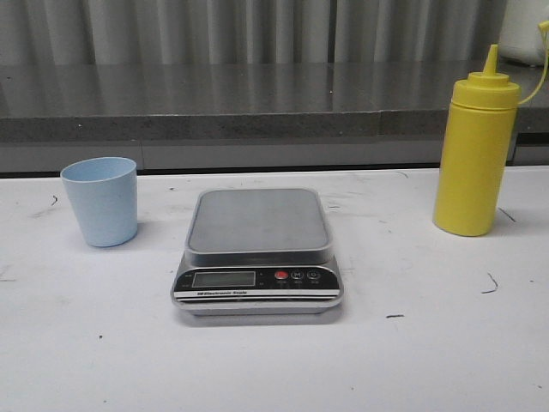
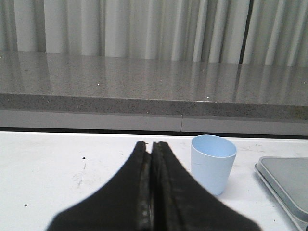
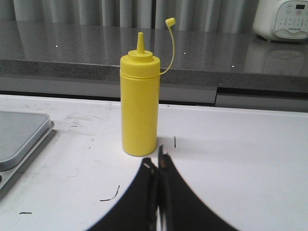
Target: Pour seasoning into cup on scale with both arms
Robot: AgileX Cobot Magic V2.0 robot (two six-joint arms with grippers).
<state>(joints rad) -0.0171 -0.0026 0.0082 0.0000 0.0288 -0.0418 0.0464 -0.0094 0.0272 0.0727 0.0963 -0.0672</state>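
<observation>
Beyond right claw (image 3: 157, 166): seasoning (image 3: 139, 106), seemingly apart.

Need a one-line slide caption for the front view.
Empty grey steel digital scale between pale blue plastic cup and tall yellow squeeze bottle, uncapped.

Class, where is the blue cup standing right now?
In the front view the cup stands upright on the table's left side, just left of the scale, not on it.
</observation>
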